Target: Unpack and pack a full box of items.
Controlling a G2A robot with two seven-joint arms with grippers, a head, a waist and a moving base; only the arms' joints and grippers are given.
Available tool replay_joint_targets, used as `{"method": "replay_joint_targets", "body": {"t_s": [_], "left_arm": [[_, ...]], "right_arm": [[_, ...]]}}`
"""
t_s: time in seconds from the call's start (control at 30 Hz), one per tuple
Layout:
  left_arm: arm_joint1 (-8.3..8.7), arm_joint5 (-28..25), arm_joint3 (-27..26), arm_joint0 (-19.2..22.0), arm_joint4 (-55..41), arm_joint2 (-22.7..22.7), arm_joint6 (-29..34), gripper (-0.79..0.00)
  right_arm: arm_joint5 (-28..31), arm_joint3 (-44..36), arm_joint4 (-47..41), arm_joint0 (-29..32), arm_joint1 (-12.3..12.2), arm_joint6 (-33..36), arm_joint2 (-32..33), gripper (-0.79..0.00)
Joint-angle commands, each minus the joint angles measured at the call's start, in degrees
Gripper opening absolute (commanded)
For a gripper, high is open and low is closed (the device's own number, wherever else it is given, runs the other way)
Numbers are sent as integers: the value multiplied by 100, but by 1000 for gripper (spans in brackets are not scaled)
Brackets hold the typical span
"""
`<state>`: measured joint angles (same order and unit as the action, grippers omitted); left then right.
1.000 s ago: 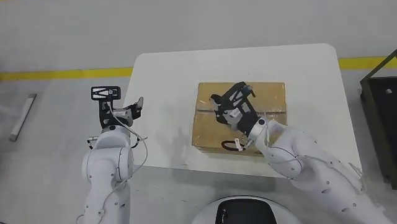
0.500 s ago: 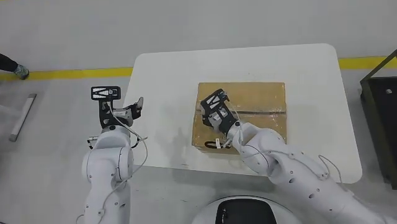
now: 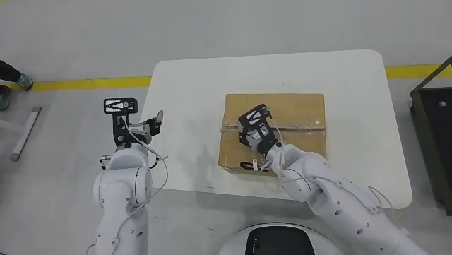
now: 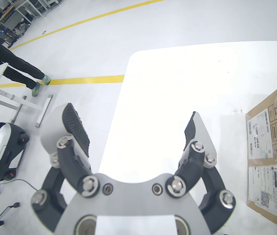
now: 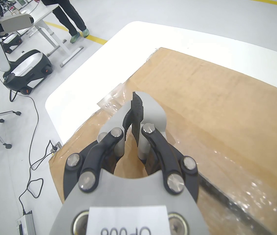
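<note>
A closed brown cardboard box sealed with clear tape lies in the middle of the white table. My right gripper hovers over the box's left end, just above the taped seam, with its fingers pressed together and nothing between them. In the top view that gripper sits over the box's left part. My left gripper stands open off the table's left edge, with nothing between its pads; in the top view it is well left of the box. The box's labelled side faces it.
The table left of the box is bare. A dark cabinet stands past the table's right edge. Off the left side are a white desk, a black-and-white machine base and cables on the floor.
My right gripper swung from the box's middle toward its left end, then shifted slightly right. The left arm has not moved.
</note>
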<state>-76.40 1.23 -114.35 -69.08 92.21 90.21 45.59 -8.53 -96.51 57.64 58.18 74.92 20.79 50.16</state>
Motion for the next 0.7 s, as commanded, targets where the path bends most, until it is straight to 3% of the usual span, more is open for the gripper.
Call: {"method": "replay_joint_targets", "body": {"t_s": [0.0,0.67], "left_arm": [[0,0,0,0,0,0,0,0],[0,0,0,0,0,0,0,0]], "right_arm": [[-42,-112,31,109,-11,1,97,-785],[-104,-1155,419,1356,-186,220,1135,-785]]}}
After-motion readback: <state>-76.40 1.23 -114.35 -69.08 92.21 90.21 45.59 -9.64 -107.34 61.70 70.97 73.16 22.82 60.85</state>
